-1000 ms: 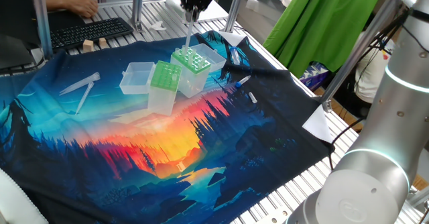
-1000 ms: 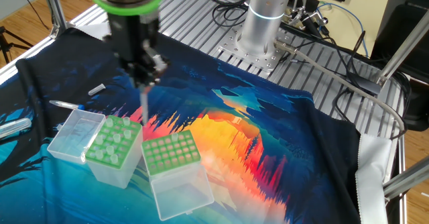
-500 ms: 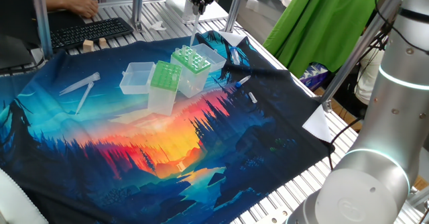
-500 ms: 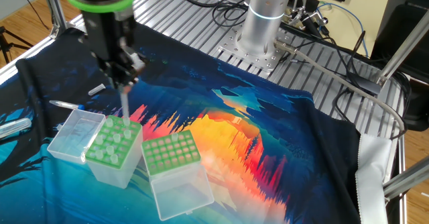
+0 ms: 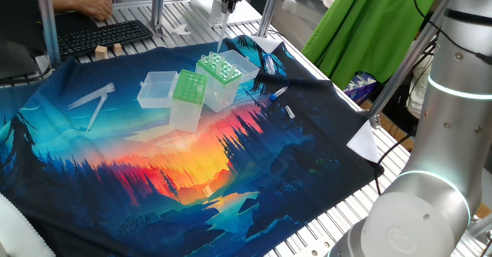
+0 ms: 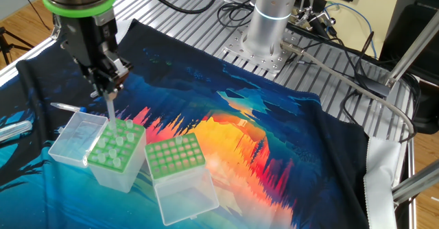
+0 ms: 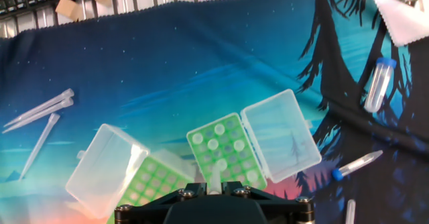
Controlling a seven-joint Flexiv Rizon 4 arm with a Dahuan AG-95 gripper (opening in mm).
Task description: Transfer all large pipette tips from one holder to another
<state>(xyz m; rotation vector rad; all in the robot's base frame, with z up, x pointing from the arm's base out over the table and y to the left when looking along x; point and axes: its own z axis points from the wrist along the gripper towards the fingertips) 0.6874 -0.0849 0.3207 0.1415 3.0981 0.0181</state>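
A clear pipette tip is held upright in the nearly closed gripper, which points straight down. The tip hangs just above the dotted green box, its lid open. The light-green box stands touching beside it on a sunset-printed cloth.
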